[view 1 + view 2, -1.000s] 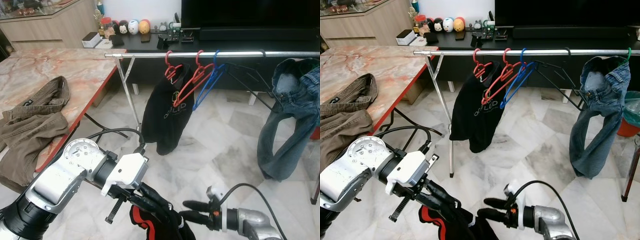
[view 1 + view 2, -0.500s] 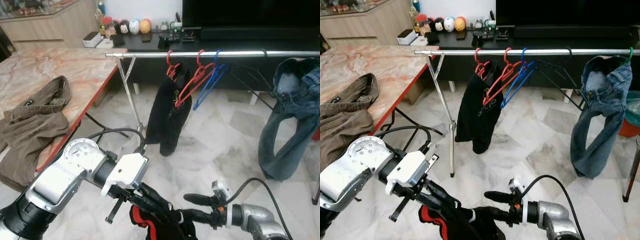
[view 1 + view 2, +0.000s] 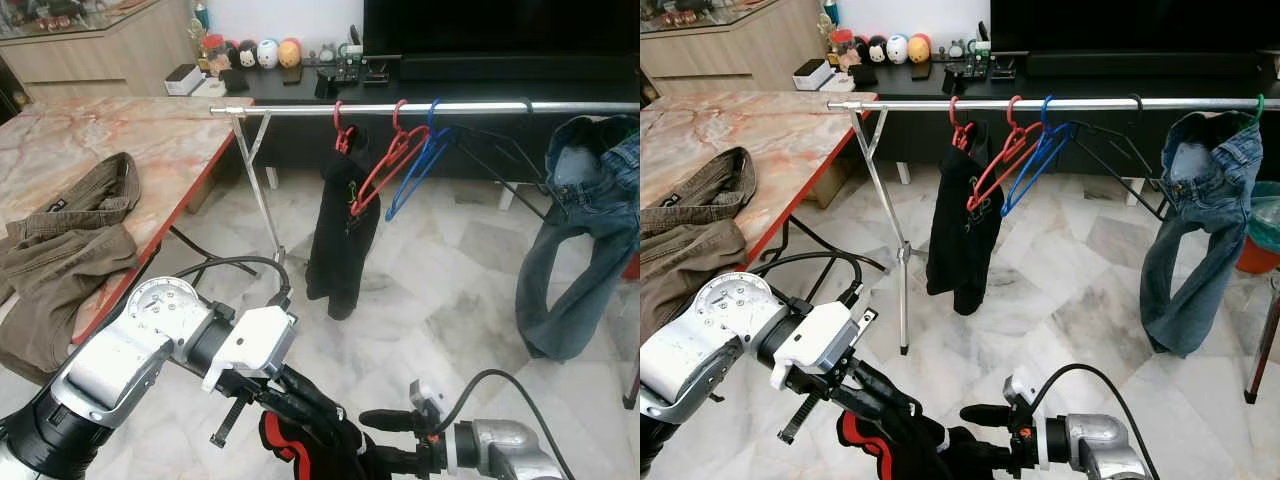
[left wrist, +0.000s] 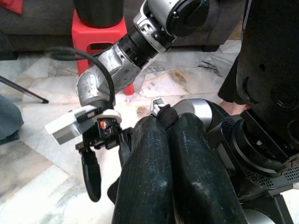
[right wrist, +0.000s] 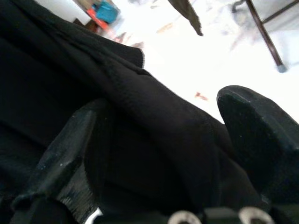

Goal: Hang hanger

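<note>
The left gripper [image 3: 330, 428] is low down in front of the robot. Its two black fingers [image 4: 159, 177] are pressed tight together, and they pinch a piece of black cloth. A small bit of red pokes out just under the fingers.

The right gripper [image 3: 385, 440] is low too, just beside the left one. Its fingers [image 5: 252, 126] are spread apart, and the black cloth lies between them. One finger points toward the left gripper.

The silver left arm [image 3: 130, 350] comes in from the near left corner, with a black cable looping over it.

Farther away a long metal rail [image 3: 1060, 103] runs across the room on thin metal legs. Near the rail's left end hangs a dark shirt [image 3: 962, 230] on a red hook. Just beside it hang a bare red hanger [image 3: 1000, 160] and a blue hanger [image 3: 1035, 165], both tilted. A black hanger [image 3: 1120, 150] is next along. At the rail's right end hang blue jeans [image 3: 1190, 230].

On the left is a marble table [image 3: 130, 140] with a red edge. Brown clothes [image 3: 65, 250] lie in a heap on its near left part. The floor [image 3: 1060, 310] is pale marble tile.
</note>
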{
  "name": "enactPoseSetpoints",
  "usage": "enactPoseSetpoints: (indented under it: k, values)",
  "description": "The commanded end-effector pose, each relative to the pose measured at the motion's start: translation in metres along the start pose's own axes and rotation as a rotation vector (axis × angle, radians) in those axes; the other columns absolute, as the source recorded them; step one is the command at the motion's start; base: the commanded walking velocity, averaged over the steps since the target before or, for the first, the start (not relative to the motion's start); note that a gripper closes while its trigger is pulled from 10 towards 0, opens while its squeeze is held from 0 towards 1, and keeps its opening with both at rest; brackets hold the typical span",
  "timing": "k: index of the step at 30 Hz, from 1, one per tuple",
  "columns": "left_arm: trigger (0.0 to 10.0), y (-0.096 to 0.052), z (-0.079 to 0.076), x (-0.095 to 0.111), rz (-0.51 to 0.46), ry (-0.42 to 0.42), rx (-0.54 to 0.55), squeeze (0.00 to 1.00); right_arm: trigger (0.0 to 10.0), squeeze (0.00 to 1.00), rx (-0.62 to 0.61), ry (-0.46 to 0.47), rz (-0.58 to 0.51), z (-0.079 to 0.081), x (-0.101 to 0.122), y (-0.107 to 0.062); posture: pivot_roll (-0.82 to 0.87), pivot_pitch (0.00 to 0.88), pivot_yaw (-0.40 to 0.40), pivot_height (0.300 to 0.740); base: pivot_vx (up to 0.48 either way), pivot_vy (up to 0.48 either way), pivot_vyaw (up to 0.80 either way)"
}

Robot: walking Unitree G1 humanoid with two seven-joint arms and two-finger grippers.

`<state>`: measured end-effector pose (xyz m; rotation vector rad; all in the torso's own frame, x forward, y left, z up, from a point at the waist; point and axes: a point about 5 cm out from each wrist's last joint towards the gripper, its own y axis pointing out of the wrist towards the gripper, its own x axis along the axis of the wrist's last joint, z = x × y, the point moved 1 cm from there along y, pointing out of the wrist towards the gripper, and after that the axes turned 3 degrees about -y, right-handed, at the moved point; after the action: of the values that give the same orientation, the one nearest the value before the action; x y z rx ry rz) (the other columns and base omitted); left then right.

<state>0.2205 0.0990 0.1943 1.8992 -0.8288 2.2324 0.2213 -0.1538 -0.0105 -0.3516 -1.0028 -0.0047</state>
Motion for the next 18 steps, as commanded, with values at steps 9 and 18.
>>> enactPoseSetpoints:
  k: [9, 18]
  values:
    - [10.0, 0.001, -0.002, 0.011, -0.017, 0.035, -0.022, 0.00, 10.0, 0.00, -0.094, -0.060, 0.048, -0.005, -0.002, 0.018, 0.15, 0.039, 0.117, 0.740, 0.000, 0.000, 0.00]
    - [10.0, 0.001, -0.004, 0.012, -0.021, 0.032, -0.027, 0.00, 10.0, 0.00, -0.444, -0.115, -0.078, -0.030, 0.024, 0.028, 0.17, 0.036, 0.117, 0.740, 0.000, 0.000, 0.00]
